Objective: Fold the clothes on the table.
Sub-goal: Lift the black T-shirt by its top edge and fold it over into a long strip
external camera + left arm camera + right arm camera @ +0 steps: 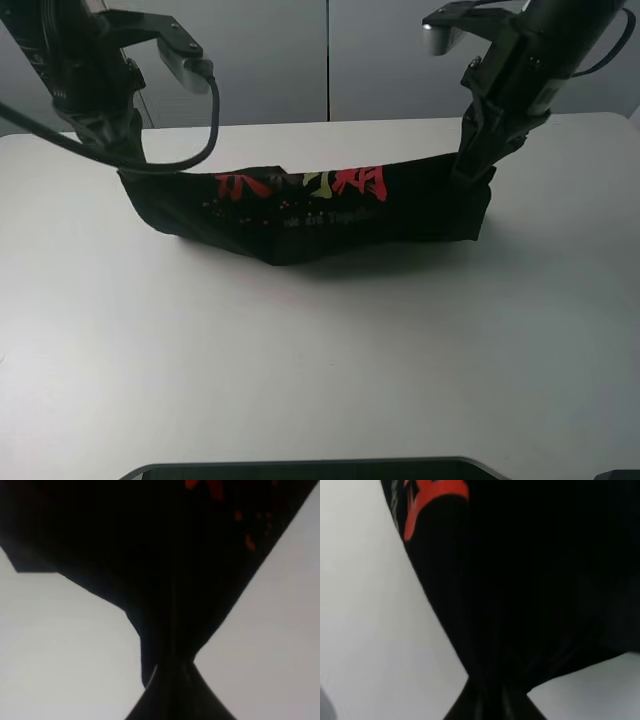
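Now the black T-shirt hangs as a long band over the far half of the table, held at its two ends. The left gripper is closed on the end of the cloth toward the left edge of the table, and the right gripper is closed on the end toward the right edge. In both wrist views the fabric runs out of the pinched jaws in tight gathered folds, so each grip looks firm.

The long axis of the shirt goes from side to side, nearly parallel to the far edge of the table. The middle sags lower than the ends, and the red print faces the near edge. The lower border seems to rest on the table, but the shadow under it makes this not fully sure.

For the coming move, the important relation is this: the cloth lies below and between the two grippers, and no arm is nearer than the other, since each has its own end. I judge that both must travel together, toward the near edge of the table and down, at an equal pace. If one goes ahead, the band will probably turn and lie crooked on the table.
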Controlling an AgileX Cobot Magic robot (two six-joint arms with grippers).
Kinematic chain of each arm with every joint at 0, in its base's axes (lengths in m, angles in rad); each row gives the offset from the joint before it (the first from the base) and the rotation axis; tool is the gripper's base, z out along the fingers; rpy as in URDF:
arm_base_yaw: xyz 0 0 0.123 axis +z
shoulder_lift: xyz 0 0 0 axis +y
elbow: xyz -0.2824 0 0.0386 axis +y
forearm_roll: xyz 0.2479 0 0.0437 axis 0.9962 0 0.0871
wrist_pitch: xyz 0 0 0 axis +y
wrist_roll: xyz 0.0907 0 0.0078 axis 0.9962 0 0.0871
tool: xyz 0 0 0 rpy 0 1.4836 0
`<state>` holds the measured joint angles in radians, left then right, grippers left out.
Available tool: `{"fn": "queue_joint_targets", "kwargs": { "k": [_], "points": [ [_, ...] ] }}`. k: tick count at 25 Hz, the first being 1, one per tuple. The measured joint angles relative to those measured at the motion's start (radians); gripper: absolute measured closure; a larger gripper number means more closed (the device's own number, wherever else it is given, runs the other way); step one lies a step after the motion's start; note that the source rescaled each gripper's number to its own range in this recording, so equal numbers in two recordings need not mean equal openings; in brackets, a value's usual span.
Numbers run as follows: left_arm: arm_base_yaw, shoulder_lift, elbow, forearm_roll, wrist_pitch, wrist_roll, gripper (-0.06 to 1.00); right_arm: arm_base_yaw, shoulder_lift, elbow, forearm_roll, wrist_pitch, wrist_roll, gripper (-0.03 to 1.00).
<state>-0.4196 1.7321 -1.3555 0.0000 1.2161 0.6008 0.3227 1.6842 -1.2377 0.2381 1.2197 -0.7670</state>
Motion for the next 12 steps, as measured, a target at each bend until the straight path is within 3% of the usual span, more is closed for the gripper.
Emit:
{"fn": "queue_joint_targets", "kwargs": {
  "k": [6, 12],
  "points": [
    [0.0, -0.021, 0.11, -0.053, -0.002, 0.0, 0.94, 0.0, 0.0, 0.101, 0.004, -0.042, -0.014, 0.95],
    [0.0, -0.025, 0.203, -0.016, -0.002, 0.002, 0.94, 0.0, 0.0, 0.181, 0.01, -0.089, -0.026, 0.95]
  ]
}}
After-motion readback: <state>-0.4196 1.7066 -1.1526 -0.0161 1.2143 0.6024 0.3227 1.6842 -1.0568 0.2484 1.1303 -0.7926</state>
